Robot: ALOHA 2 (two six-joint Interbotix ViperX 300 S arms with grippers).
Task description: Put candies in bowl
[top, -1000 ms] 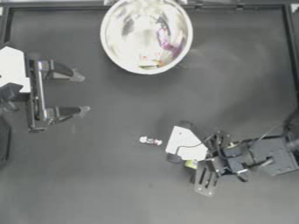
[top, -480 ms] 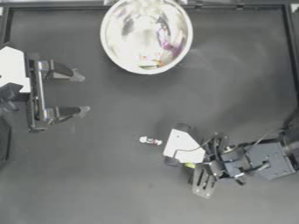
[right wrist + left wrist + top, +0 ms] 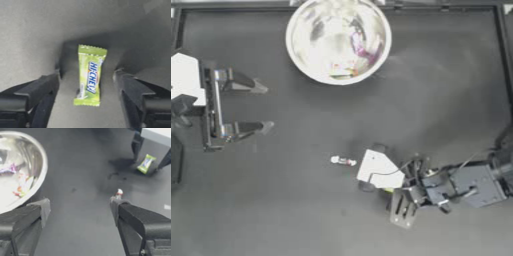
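The shiny silver bowl (image 3: 338,40) sits at the back middle of the table and holds several candies, one of them purple-white (image 3: 10,168). A yellow-green candy (image 3: 89,77) lies flat on the table between the jaws of my right gripper (image 3: 87,75), which stand open on either side without touching it. From above, the right gripper (image 3: 373,169) is at the front right and its white wrist block hides that candy. A red-white candy (image 3: 343,160) lies just to its left. My left gripper (image 3: 266,107) waits open at the left side.
The dark table (image 3: 304,210) has a raised rim along its back edge. The left wrist view shows the bowl (image 3: 33,170), the red-white candy (image 3: 118,193) and the right gripper over the yellow-green candy (image 3: 146,163).
My right gripper has shifted slightly toward the table's front edge over the yellow-green candy. The left arm, the bowl and the red-white candy have not moved.
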